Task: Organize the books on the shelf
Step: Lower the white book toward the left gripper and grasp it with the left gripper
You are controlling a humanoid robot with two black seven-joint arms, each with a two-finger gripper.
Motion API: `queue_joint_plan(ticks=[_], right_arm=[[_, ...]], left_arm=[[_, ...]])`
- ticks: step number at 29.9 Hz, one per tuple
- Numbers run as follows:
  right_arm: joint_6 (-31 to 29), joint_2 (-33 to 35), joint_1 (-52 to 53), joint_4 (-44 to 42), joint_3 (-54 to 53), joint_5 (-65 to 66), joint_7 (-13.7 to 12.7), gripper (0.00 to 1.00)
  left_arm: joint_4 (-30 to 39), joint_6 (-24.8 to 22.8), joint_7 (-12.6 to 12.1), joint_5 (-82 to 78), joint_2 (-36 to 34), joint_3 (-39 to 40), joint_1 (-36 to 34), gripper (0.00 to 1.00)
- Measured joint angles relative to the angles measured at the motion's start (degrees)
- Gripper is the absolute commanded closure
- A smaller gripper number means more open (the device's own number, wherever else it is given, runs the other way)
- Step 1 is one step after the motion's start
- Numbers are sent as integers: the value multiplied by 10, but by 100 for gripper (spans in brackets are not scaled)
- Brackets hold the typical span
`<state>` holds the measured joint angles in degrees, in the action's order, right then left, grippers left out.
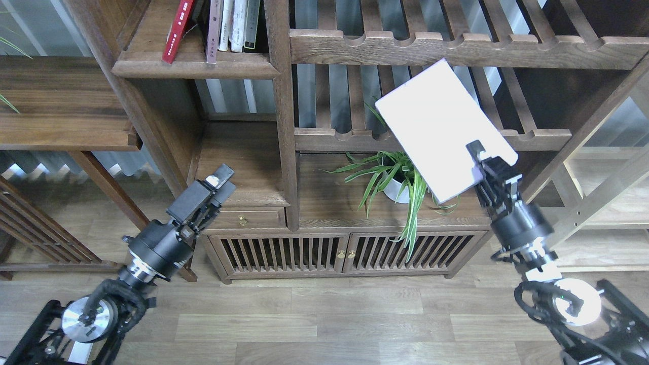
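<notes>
My right gripper (485, 163) is shut on the lower right corner of the white-lilac book (440, 126) and holds it tilted in the air in front of the slatted rack and the plant. The shelf (195, 63) at the upper left carries the red book (178, 30), leaning, beside a maroon one (214, 29) and several pale ones standing upright. My left gripper (221, 182) is low on the left, in front of the small cabinet top, holding nothing; its fingers lie close together.
A potted spider plant (405, 175) stands on the cabinet top right under the held book. Slatted racks with scalloped rails (456, 48) fill the upper right. A drawer (243, 219) and slatted cabinet doors sit below. A wooden side board (61, 101) is at the left.
</notes>
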<state>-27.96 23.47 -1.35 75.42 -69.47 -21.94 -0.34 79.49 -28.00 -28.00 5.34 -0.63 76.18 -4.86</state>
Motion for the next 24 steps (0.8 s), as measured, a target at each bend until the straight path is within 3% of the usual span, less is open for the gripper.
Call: queue_joint_plan(ticks=[13,24], right_arm=[[0,-40,29,3,105,5,-1,93],[0,-118,78,4,199,11,-1,93]], left_arm=[[-2,0,0,63,6,-45,38,14],[1,0,0,110,6,-82,40,15]])
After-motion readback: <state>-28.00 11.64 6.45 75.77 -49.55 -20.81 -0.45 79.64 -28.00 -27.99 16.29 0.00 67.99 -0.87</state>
